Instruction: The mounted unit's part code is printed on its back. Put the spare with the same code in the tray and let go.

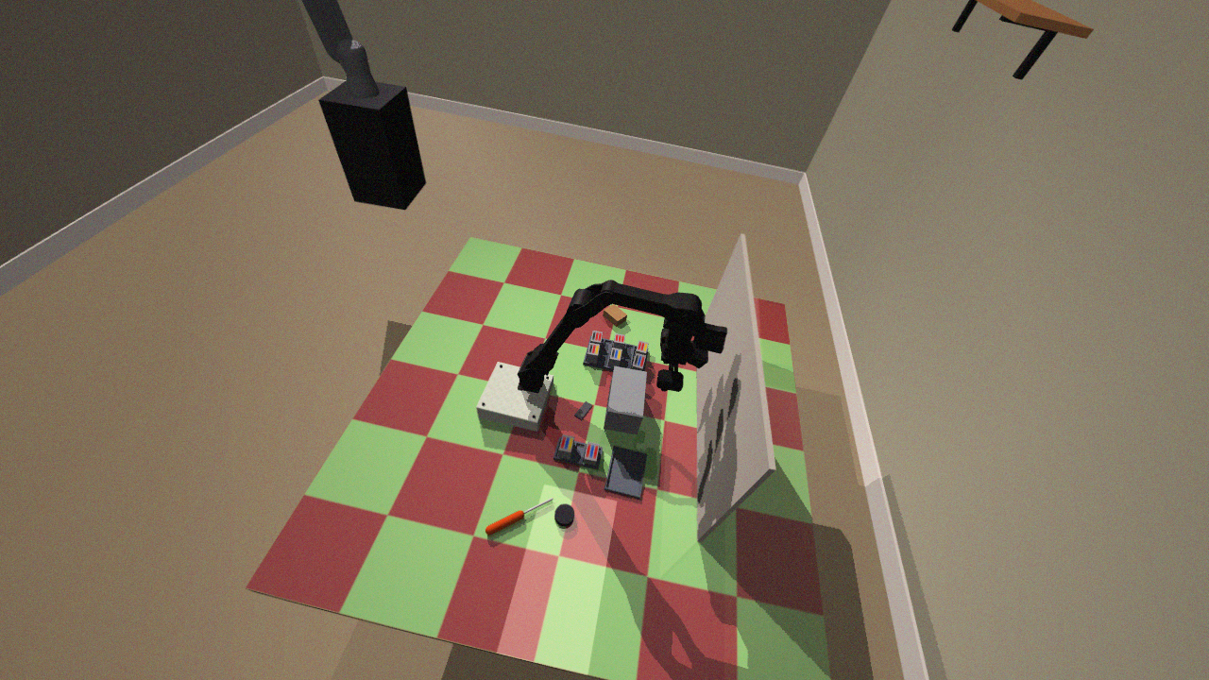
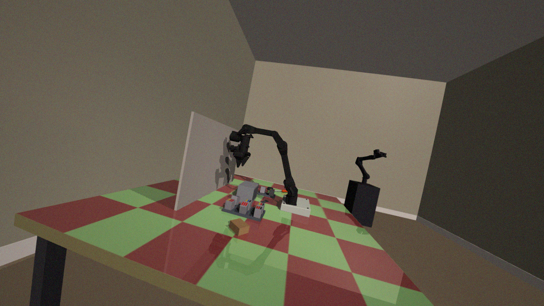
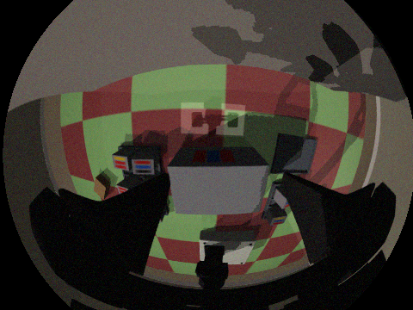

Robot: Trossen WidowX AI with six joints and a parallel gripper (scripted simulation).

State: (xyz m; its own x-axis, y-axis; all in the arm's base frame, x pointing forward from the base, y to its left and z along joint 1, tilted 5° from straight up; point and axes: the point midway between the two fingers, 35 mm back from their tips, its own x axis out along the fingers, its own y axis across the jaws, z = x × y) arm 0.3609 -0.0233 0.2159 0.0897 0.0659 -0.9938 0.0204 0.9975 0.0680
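The mounted unit, a grey box [image 1: 626, 393] [image 2: 247, 191] [image 3: 217, 189], shows dark red, blue and dark red stripes on its dark back in the wrist view. My gripper [image 2: 242, 163] [image 3: 229, 179] is open and empty, high above the unit and near the white panel. A rack [image 2: 243, 215] holds several striped grey spares; one spare [image 3: 143, 166] shows red and blue stripes, its lowest stripe unclear. A smaller rack beside the tray holds two spares [image 1: 566, 443] [image 1: 592, 452], partly behind a finger in the wrist view. The dark tray [image 1: 625, 473] [image 3: 287, 153] is empty.
A white upright panel [image 1: 737, 422] [image 2: 197, 163] stands behind the unit. A wooden block [image 1: 614, 315] [image 2: 239, 226] [image 3: 102, 185] lies past the larger rack. A screwdriver [image 1: 505, 522], black puck [image 1: 564, 515] and small dark piece [image 1: 583, 410] lie on the table. Another arm stands on a pedestal [image 1: 371, 147] [image 2: 362, 203].
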